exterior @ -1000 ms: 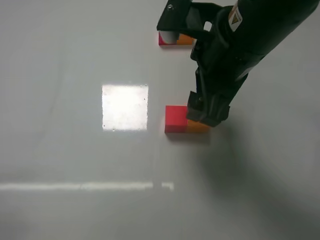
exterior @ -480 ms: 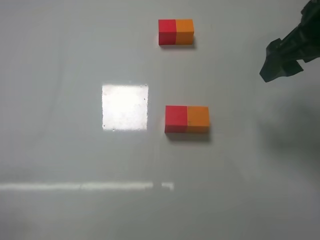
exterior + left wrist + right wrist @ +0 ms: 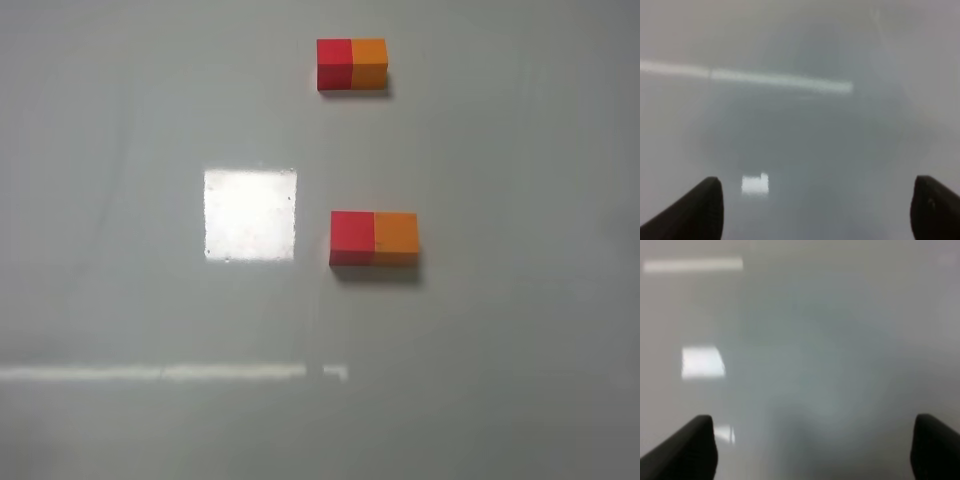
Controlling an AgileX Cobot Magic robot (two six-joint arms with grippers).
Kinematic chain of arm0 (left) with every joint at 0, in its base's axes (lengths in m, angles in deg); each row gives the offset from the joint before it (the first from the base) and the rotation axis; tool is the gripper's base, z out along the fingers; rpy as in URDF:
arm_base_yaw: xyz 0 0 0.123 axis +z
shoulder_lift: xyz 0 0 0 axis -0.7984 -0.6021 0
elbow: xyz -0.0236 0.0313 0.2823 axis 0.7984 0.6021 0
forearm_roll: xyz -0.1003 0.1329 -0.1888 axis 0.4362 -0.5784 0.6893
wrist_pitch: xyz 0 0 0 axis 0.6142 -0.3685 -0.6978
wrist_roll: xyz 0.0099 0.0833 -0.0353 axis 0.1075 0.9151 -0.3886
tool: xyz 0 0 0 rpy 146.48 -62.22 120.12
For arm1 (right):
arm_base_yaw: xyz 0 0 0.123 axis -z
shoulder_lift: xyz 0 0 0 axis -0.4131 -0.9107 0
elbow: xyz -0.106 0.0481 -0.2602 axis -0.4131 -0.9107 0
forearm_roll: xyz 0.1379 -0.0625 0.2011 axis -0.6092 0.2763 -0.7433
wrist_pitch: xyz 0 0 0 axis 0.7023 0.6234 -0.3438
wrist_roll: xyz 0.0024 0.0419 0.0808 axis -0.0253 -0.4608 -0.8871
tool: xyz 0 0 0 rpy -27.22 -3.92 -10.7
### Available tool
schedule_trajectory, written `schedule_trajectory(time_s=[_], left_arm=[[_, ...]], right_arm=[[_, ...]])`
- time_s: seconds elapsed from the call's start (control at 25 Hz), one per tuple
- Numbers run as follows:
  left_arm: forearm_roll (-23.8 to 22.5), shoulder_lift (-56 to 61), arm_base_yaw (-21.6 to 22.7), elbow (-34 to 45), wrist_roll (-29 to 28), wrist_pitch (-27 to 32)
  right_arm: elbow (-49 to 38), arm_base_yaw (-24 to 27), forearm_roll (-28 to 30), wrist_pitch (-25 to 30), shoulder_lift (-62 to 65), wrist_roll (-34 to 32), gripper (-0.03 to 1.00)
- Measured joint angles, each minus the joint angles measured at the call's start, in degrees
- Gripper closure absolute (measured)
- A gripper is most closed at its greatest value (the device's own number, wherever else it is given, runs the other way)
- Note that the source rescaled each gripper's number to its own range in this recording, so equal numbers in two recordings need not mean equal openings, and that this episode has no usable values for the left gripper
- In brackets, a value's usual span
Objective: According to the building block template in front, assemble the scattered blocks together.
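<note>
Prob. a lab/test bench: bare glossy grey tabletop (image 3: pixel 120 300) w/ ceiling-light glare (image 3: pixel 250 214), nothing domestic visible.

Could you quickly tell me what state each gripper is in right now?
Left gripper: open, holding nothing.
Right gripper: open, holding nothing.

Left gripper (image 3: pixel 815 210): two dark fingertips (image 3: pixel 695 210) set wide apart, nothing between them. Right gripper (image 3: pixel 812 450): two dark fingertips (image 3: pixel 687 447) likewise spread wide, gap empty. Neither arm shows in the exterior high view; wrists and upper links unseen.
</note>
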Motion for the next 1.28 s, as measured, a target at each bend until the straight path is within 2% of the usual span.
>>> schedule_trajectory(time_s=[0.28,0.48,0.96,1.28], left_arm=[[0.0,0.0,0.0,0.0,0.0,0.0],[0.0,0.0,0.0,0.0,0.0,0.0],[0.0,0.0,0.0,0.0,0.1,0.0],[0.0,0.0,0.0,0.0,0.1,0.0]], right_arm=[[-20.2,0.5,-3.5,-2.9,22.9,1.4,0.18],[-30.0,0.5,-3.6,-3.4,35.1,2.6,0.20],[-31.9,-2.2,-4.2,-2.0,52.4,5.1,0.24],[-32.0,-2.8,-3.9,-1.9,53.3,4.6,0.24]])
